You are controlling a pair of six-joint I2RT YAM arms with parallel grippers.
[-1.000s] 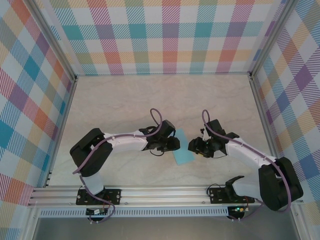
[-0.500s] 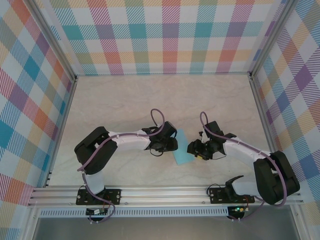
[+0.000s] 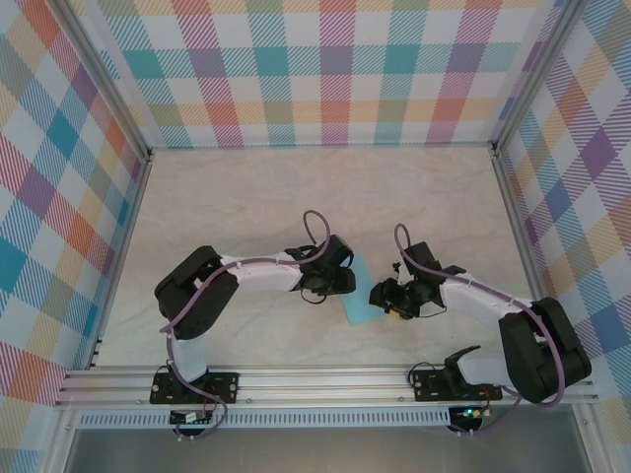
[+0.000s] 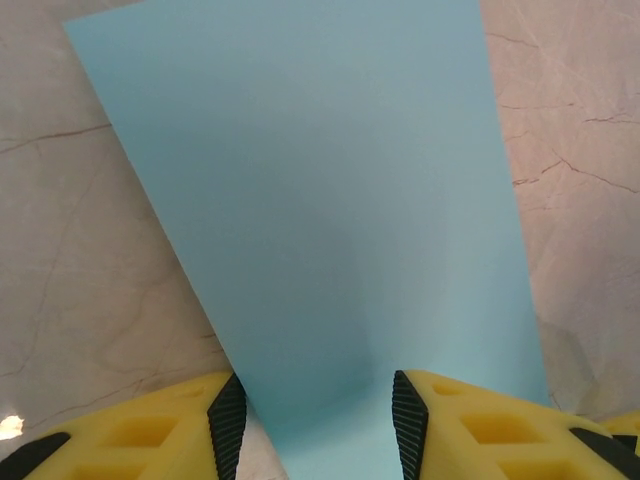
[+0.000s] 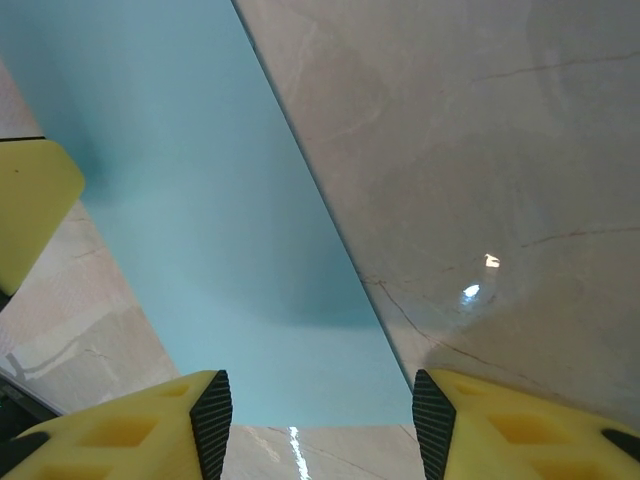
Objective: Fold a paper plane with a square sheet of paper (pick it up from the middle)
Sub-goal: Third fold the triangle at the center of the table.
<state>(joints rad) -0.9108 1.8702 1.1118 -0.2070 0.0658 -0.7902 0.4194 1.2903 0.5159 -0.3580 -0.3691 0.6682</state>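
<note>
The square sheet of paper (image 3: 361, 294), plain light blue, lies flat on the marble table between my two grippers. My left gripper (image 3: 344, 284) is at its left end. In the left wrist view the sheet (image 4: 320, 200) runs away from the yellow fingers (image 4: 150, 430), and its near end sits between the open jaws of the left gripper (image 4: 315, 425). My right gripper (image 3: 381, 295) stands at the sheet's right end. It (image 5: 322, 425) is open, with the sheet's near edge (image 5: 290, 380) just ahead of its pads (image 5: 432, 420).
A yellow finger of the left gripper (image 5: 30, 200) shows at the left of the right wrist view. Plaid walls (image 3: 325, 69) and aluminium posts enclose the marble table (image 3: 246, 207). A rail (image 3: 325, 379) with the arm bases runs along the near edge.
The left arm's elbow has swung to the right while its gripper stays at the sheet. The right gripper has edged slightly toward the near edge. The sheet has not moved.
</note>
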